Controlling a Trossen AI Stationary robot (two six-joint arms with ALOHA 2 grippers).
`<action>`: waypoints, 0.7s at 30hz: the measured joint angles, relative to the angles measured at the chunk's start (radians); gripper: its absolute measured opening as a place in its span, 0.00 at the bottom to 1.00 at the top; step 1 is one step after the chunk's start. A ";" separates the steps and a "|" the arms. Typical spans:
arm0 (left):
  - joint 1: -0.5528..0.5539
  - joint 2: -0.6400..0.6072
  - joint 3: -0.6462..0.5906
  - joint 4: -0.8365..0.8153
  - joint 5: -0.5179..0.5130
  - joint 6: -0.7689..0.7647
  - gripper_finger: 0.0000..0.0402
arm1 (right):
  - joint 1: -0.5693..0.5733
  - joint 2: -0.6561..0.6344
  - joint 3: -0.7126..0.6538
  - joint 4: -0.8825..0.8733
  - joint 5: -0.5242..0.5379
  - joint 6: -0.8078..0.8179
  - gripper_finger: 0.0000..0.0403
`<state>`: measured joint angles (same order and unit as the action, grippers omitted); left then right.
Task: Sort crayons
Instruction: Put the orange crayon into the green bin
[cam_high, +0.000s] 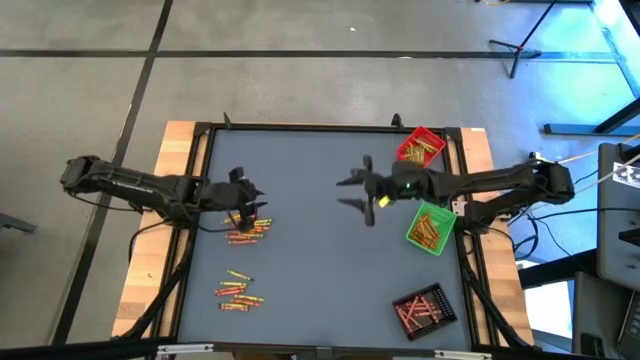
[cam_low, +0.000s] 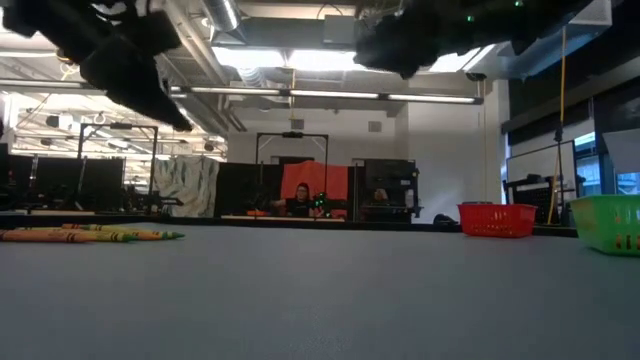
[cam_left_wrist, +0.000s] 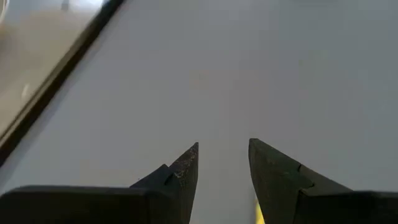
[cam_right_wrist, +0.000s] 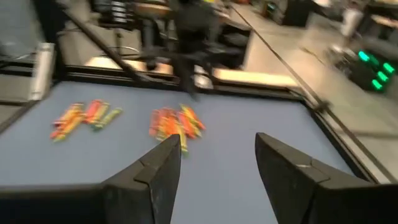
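The crayons lie in two loose piles on the grey table's left half, one pile (cam_high: 248, 232) farther back and one (cam_high: 238, 290) nearer the front edge. My left gripper (cam_high: 245, 207) hovers well above the far side of the rear pile, open (cam_left_wrist: 224, 152), with nothing between its fingers. A sliver of a yellow crayon (cam_left_wrist: 258, 215) shows beside one finger. My right gripper (cam_high: 357, 192) hangs over the table's middle, open (cam_right_wrist: 217, 146) and empty, pointing toward both piles (cam_right_wrist: 175, 123) (cam_right_wrist: 84, 117).
Three square trays stand along the right side: a red tray (cam_high: 420, 148) at the back, a green tray (cam_high: 432, 228) in the middle and a black tray (cam_high: 423, 308) near the front, each with crayons inside. Bare grey table lies between the piles and the trays.
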<state>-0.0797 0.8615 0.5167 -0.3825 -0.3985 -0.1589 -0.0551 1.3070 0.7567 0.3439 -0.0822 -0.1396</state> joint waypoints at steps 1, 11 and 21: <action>0.013 0.020 0.028 -0.054 -0.001 -0.024 0.31 | 0.022 0.015 0.000 0.022 0.000 -0.010 0.50; 0.168 0.239 0.156 -0.401 0.143 -0.076 0.31 | 0.147 0.091 0.000 0.126 0.003 -0.078 0.50; 0.307 0.433 0.156 -0.449 0.261 -0.068 0.31 | 0.147 0.090 0.000 0.116 0.003 -0.076 0.50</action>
<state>0.2269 1.2946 0.6724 -0.8311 -0.1379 -0.2268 0.0917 1.3968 0.7567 0.4603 -0.0792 -0.2159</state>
